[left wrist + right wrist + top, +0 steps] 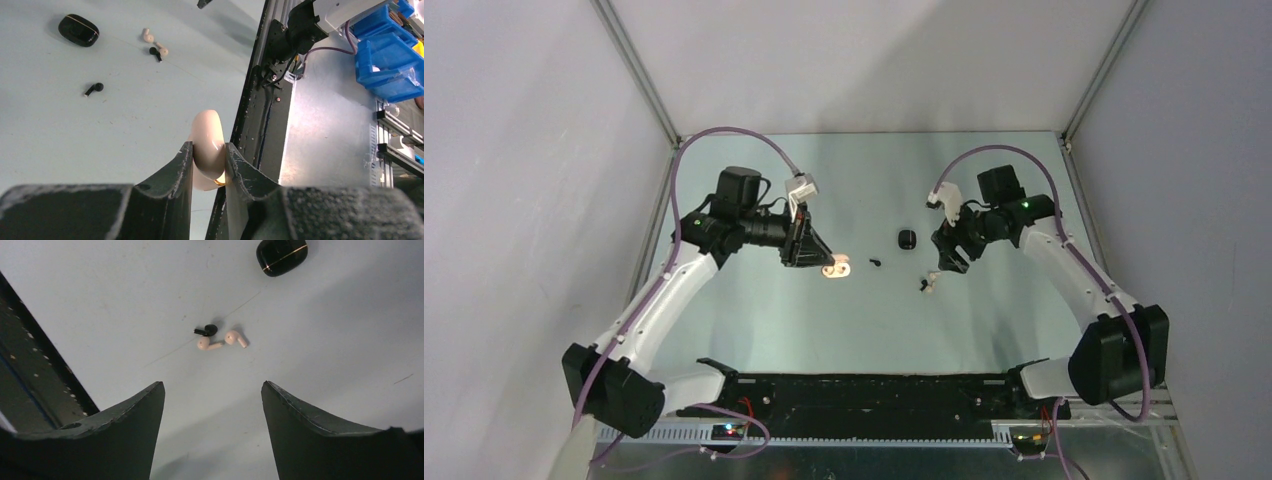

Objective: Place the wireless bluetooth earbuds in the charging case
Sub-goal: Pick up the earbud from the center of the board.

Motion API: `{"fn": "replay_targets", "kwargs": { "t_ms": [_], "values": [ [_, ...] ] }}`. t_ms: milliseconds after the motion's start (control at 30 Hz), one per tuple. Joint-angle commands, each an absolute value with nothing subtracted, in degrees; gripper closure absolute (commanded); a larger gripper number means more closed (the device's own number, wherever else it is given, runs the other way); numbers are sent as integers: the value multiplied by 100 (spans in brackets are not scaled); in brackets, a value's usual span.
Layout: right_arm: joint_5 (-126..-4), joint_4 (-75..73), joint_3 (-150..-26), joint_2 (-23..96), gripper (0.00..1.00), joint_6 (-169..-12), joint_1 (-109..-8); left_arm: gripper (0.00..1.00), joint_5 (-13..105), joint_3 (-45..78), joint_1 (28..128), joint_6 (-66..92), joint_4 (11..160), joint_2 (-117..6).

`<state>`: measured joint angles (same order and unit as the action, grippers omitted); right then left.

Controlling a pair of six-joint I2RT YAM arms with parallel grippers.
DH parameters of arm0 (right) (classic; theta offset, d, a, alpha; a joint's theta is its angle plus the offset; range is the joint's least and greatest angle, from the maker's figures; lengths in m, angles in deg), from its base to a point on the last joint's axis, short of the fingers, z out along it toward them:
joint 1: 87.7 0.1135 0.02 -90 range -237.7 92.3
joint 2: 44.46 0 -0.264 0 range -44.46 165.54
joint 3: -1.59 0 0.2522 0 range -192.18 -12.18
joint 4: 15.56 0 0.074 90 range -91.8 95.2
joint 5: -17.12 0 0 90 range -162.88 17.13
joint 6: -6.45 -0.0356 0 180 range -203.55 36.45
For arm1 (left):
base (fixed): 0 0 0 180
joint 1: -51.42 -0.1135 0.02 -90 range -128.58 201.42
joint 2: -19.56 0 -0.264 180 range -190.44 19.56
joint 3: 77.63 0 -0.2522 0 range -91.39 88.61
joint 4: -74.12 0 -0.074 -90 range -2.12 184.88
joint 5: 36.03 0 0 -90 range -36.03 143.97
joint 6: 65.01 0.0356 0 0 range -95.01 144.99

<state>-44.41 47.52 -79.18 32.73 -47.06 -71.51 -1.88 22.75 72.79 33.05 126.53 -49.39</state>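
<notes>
Two black earbuds lie on the table: one [875, 262] between the arms, also in the left wrist view [93, 89], and one [923, 287] beside two pink earbuds [207, 344], also in the right wrist view [206, 330]. A closed black charging case [908, 239] lies farther back and shows in both wrist views [78, 30] [281, 255]. My left gripper [822, 262] [209, 145] is shut on a pink pebble-like case [207, 127], just left of the middle earbud. My right gripper [949, 262] [212, 390] is open and empty, above the earbud cluster.
One pink earbud lies touching the black one. A black rail [874, 390] runs along the table's near edge between the arm bases. White enclosure walls stand left, right and behind. Blue bins [390, 55] sit beyond the near edge.
</notes>
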Motion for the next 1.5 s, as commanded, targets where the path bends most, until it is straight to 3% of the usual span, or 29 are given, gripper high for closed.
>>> {"fn": "replay_targets", "kwargs": {
  "t_ms": [0, 267, 467, 1467],
  "values": [
    [-4604, 4630, -7969, 3506, 24, -3223, -7074, 100, -285, 2347, 7224, 3409, 12611, -4659],
    [-4933, 4961, -7974, 4222, 50, -778, -6709, 100, -211, 2347, 7166, 3484, 12781, -4543],
    [-5299, 4635, -7977, 4725, 62, 0, -6509, 100, -157, 2313, 7133, 3545, 12863, -4523],
    [-5881, 4569, -7970, 5863, 64, 1724, -6083, 100, -5, 2370, 6898, 3599, 12981, -4416]
  ]
}}
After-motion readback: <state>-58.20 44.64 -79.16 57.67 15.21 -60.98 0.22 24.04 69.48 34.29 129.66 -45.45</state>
